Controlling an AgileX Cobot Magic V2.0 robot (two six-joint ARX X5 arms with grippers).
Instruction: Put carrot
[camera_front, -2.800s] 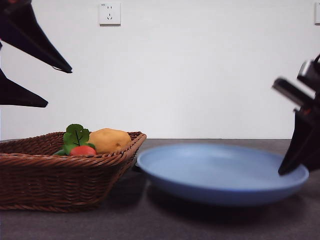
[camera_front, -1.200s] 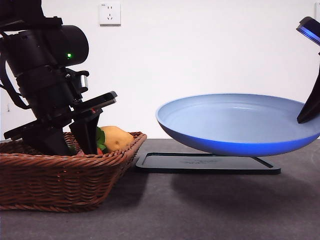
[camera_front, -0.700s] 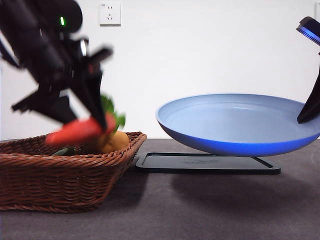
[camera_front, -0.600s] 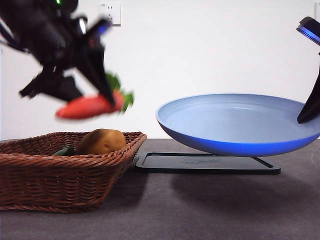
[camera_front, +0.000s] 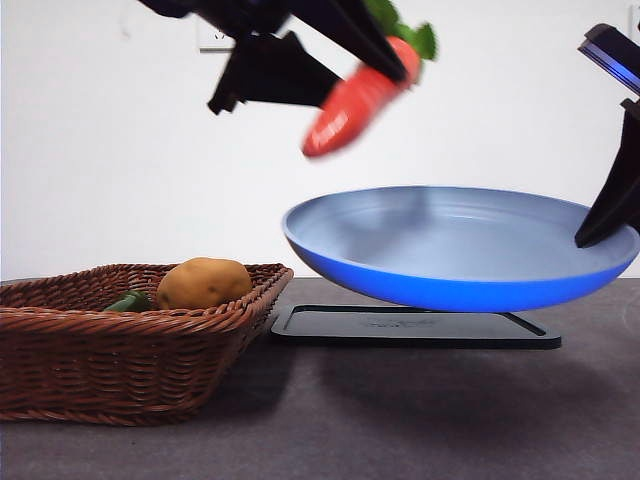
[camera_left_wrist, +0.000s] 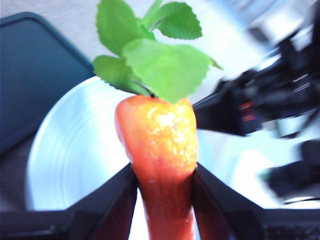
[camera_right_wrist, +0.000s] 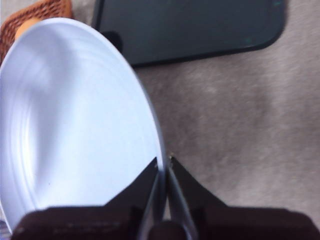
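Observation:
The carrot (camera_front: 357, 98), orange-red with green leaves, hangs tilted in my left gripper (camera_front: 372, 62), high above the left part of the blue plate (camera_front: 450, 250). In the left wrist view the jaws are shut on the carrot (camera_left_wrist: 159, 150), with the plate (camera_left_wrist: 75, 150) below it. My right gripper (camera_front: 607, 215) is shut on the plate's right rim and holds the plate in the air above a black mat (camera_front: 410, 327). The right wrist view shows the jaws pinching the plate rim (camera_right_wrist: 159, 165).
A brown wicker basket (camera_front: 90, 350) stands at the left with a yellow-brown potato (camera_front: 203, 283) and a small green vegetable (camera_front: 128, 300) in it. The black mat (camera_right_wrist: 190, 25) lies on the grey table under the plate. A white wall is behind.
My left gripper has lifted the carrot out of the basket and carried it up and to the right, over the plate. The plate has been raised.

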